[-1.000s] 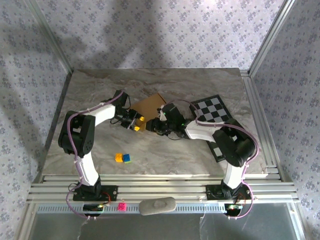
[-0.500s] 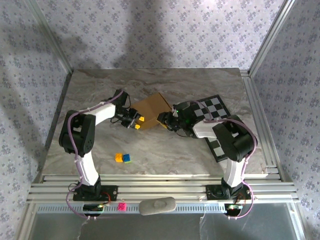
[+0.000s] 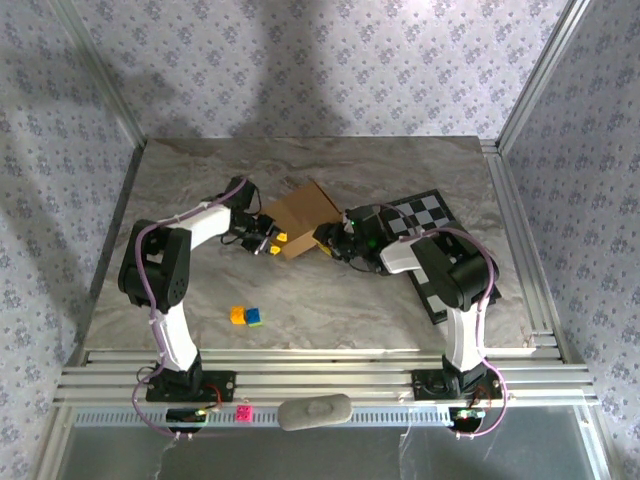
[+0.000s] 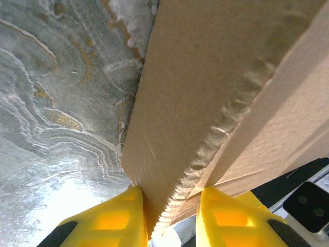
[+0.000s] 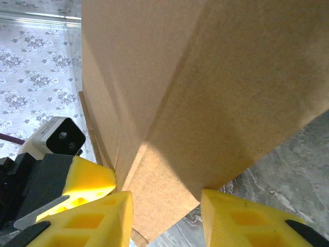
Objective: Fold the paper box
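marble-patterned table (image 3: 330, 165) under me, flowered wall panels all round. the paper box (image 3: 300, 212) sits near the middle of the top view, tan cardboard, partly raised off the table, with a flap edge up.

left gripper (image 3: 268, 243) is at the box's lower-left edge. on the left wrist camera its yellow fingers (image 4: 110, 218) sit at the bottom of the frame, partly open around a cardboard panel. the panel's rough cut edge (image 4: 216, 144) runs up and right from between them.

right gripper (image 3: 330, 240) is at the box's lower-right edge, just left of the checkerboard (image 3: 428, 218). on the right wrist camera its fingers (image 5: 241, 218) flank a folded corner of the box (image 5: 205, 87), and the cardboard fills the gap between them. it isn't pinched yet, the fingers are still well apart, though i can't judge whether they're closing. at the left of that frame i also see the other arm's yellow finger (image 5: 87, 177) right against the box.

lower left of the table, well apart from the box, sit a yellow block (image 3: 237, 315) and a blue-green block (image 3: 254, 317), touching each other.
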`<state>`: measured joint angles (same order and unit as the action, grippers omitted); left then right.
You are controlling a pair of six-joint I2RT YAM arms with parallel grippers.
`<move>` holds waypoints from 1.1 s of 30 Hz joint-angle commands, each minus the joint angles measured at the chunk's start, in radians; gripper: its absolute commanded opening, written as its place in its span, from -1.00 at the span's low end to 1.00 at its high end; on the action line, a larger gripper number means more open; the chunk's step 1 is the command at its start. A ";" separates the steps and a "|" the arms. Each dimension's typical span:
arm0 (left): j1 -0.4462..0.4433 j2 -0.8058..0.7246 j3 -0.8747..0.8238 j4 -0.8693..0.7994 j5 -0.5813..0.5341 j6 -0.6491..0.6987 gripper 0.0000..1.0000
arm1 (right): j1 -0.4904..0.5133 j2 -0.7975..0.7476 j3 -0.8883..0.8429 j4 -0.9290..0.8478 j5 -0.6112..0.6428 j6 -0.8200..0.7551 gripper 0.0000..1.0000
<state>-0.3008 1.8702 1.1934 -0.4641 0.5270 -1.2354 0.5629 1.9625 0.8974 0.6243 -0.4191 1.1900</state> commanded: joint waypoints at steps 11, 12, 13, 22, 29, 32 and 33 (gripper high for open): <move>0.048 -0.103 0.007 -0.249 -0.120 0.094 -0.06 | -0.015 0.055 0.075 -0.071 0.036 0.022 -0.39; 0.057 -0.108 0.008 -0.252 -0.127 0.104 -0.05 | -0.015 0.056 0.076 -0.073 0.036 0.022 -0.39; 0.065 -0.106 0.009 -0.249 -0.126 0.113 -0.04 | -0.016 0.057 0.080 -0.073 0.035 0.022 -0.40; 0.071 -0.084 -0.035 -0.192 -0.128 0.096 -0.19 | -0.017 0.057 0.079 -0.029 0.034 0.065 -0.39; 0.066 -0.044 -0.067 -0.168 -0.176 0.102 -0.46 | -0.018 0.044 0.091 -0.027 0.030 0.079 -0.38; 0.063 -0.041 -0.093 -0.140 -0.185 0.097 -0.71 | -0.021 0.044 0.098 -0.032 0.029 0.080 -0.38; 0.062 -0.038 -0.094 -0.144 -0.189 0.100 -0.86 | -0.021 0.045 0.100 -0.033 0.030 0.079 -0.38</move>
<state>-0.2298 1.7870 1.1496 -0.5892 0.4290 -1.1473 0.5491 2.0182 0.9672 0.5873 -0.4042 1.2541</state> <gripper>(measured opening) 0.107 0.310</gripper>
